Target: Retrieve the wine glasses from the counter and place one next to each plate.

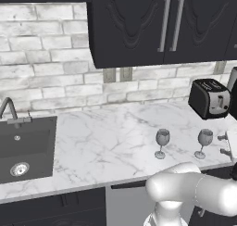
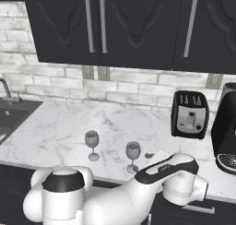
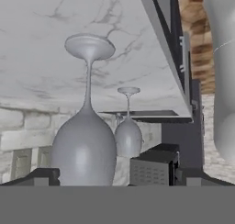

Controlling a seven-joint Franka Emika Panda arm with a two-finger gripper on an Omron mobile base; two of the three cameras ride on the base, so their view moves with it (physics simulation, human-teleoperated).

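at the left of the left base view the sink (image 1: 25,148) is sunk into the counter (image 1: 106,141). lower centre-right, two wine glasses (image 1: 162,143) stand upright near the front edge, side by side but apart, likely so each can be taken singly. in the hand view the gripper (image 3: 114,175) has its tips spread wide, holding nothing, the nearer glass (image 3: 85,140) still ahead of them, toward the left one.
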